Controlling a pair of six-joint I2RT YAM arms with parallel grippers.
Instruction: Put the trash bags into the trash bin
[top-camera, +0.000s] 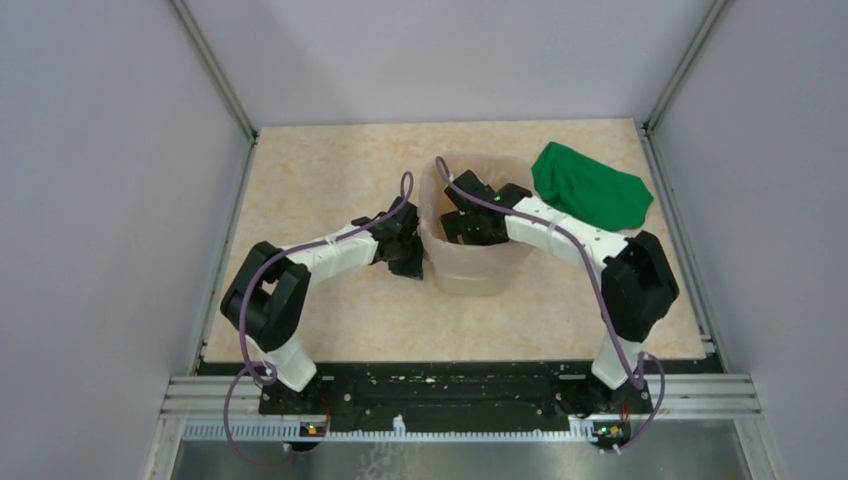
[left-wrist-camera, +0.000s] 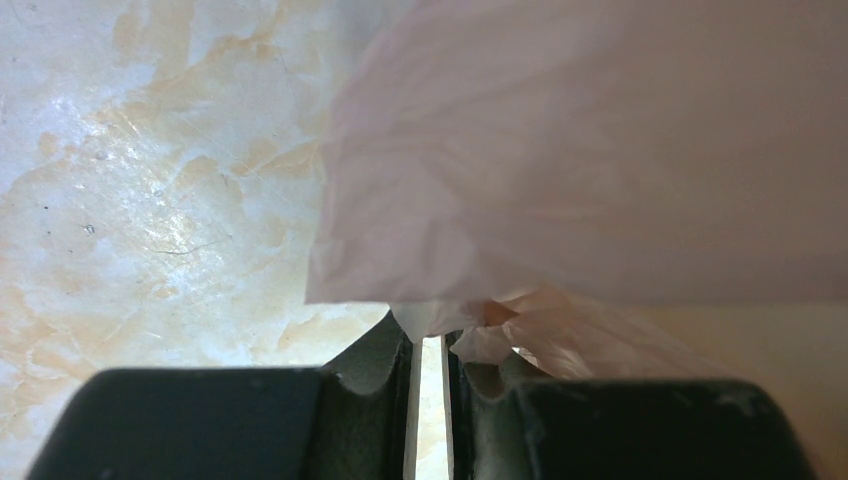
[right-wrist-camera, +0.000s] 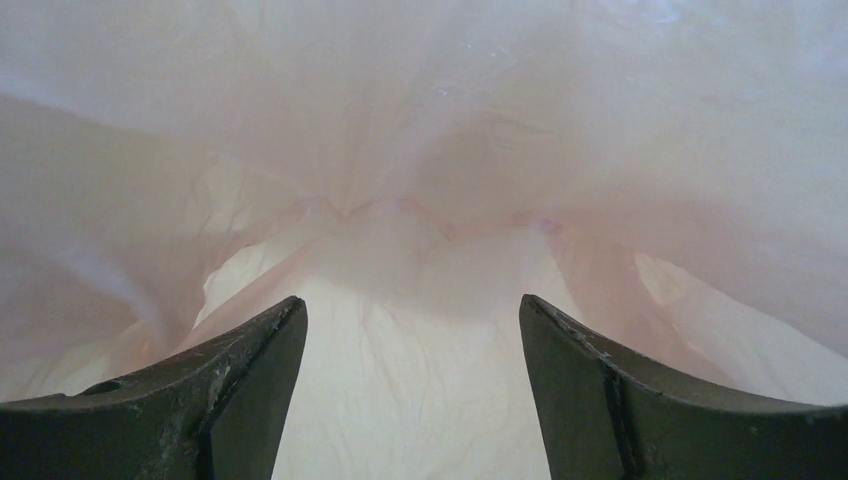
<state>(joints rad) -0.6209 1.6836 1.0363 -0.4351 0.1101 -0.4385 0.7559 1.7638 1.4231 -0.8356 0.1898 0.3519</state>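
Observation:
The cream-beige trash bin (top-camera: 475, 275) stands mid-table. The pale-pink trash bag (top-camera: 434, 215) hangs in and over its mouth. My left gripper (top-camera: 405, 252) is against the bin's left outer wall. In the left wrist view it (left-wrist-camera: 428, 335) is shut, with a fold of the bag's film (left-wrist-camera: 560, 160) pinched at its tips; a slit of table shows lower between the fingers. The bin wall (left-wrist-camera: 790, 345) shows at the lower right. My right gripper (top-camera: 468, 228) reaches down into the bin's mouth. In the right wrist view it (right-wrist-camera: 412, 312) is open and empty, with crinkled bag film (right-wrist-camera: 420, 180) all round it.
A green cloth (top-camera: 590, 188) lies at the back right, just beyond the bin. The marbled beige tabletop (top-camera: 320, 180) is walled by grey panels and metal rails on the left, right and back. The arm bases sit on a black rail at the near edge.

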